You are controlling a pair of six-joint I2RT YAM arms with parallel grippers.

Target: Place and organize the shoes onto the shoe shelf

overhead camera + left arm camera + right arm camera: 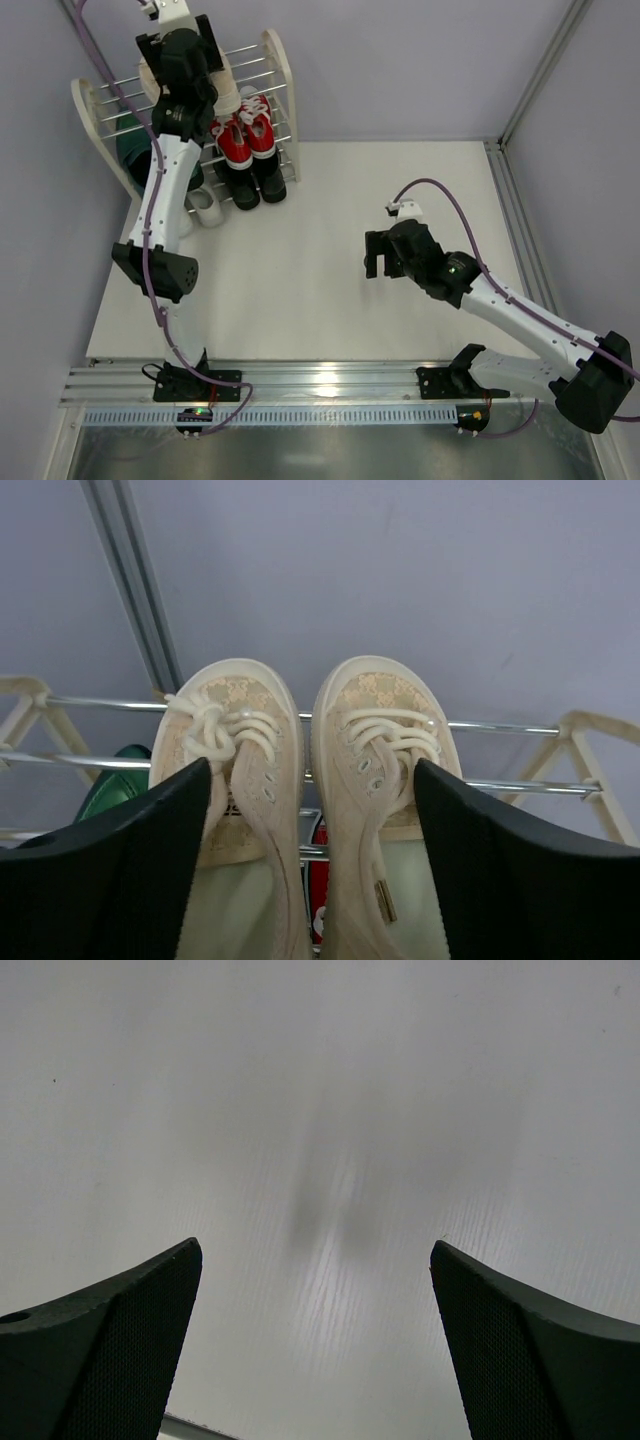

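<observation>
The shoe shelf (283, 62) stands at the far left corner. My left gripper (185, 60) is over its top tier. In the left wrist view its fingers (120, 860) are opening at the outer sides of the beige lace-up sneakers (250, 740), whose toes rest over the top rods (500, 726). Red sneakers (245, 135) sit on a middle tier, with black dress shoes (255, 182) below them. Green loafers (130, 148) are on the shelf's left side. White sneakers (207, 207) stand on the table by the shelf's foot. My right gripper (380, 255) is open and empty over bare table (315, 1250).
Grey walls stand close behind and left of the shelf. A metal rail (505, 190) runs along the table's right edge. My left arm (165, 190) reaches over the white sneakers. The aluminium mounting rail (320, 380) lies along the near edge.
</observation>
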